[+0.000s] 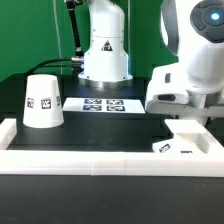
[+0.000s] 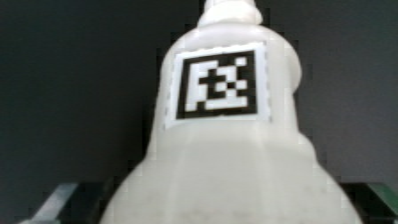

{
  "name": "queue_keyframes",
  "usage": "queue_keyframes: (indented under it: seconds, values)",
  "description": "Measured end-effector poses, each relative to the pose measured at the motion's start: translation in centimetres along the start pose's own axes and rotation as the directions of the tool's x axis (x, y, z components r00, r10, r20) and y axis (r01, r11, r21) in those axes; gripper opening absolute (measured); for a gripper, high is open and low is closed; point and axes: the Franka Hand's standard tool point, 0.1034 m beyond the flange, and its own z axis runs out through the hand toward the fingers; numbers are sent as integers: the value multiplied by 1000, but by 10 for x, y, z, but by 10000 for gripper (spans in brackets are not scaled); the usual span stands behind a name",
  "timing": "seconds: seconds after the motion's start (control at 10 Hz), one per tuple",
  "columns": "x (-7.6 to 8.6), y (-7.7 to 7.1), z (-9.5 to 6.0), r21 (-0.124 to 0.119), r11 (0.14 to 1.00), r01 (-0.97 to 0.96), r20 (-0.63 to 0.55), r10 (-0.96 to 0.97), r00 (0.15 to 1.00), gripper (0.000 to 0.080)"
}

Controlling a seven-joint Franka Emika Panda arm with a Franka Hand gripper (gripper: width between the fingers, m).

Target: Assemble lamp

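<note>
In the wrist view the white bulb post (image 2: 222,130) fills the picture, its square tag facing the camera and its narrow end pointing away. My gripper (image 2: 214,208) is shut on its wide end, with a dark finger (image 2: 50,203) showing at each side. In the exterior view the gripper (image 1: 186,112) hangs at the right, just behind the flat angular base (image 1: 190,142), and the hand hides the post. The truncated-cone shade (image 1: 42,101) stands wide end down at the exterior view's left, far from the gripper.
The marker board (image 1: 104,104) lies at the back middle, in front of the arm's white pedestal (image 1: 105,55). A white rail border (image 1: 100,160) runs along the front and both sides of the black table.
</note>
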Motion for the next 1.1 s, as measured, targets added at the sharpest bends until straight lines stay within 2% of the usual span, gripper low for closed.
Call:
queue_keyframes:
  seconds: [0.1,0.4,0.6,0.8,0.9,1.0,1.1]
  values:
    - [-4,5,-11,4,1000,20,3,-20,1000,573]
    - [-18,23,-66,32,997,73,29,-74,997,573]
    - [-15,30,-105,54,996,77,1,-77,997,574]
    - [-13,28,-102,53,996,78,-10,-78,997,574]
    - [-1,25,-110,61,995,79,-125,-71,990,574]
    - [-4,26,-109,60,995,82,-179,-70,981,574]
    - [1,30,-115,54,991,121,-270,-102,958,574]
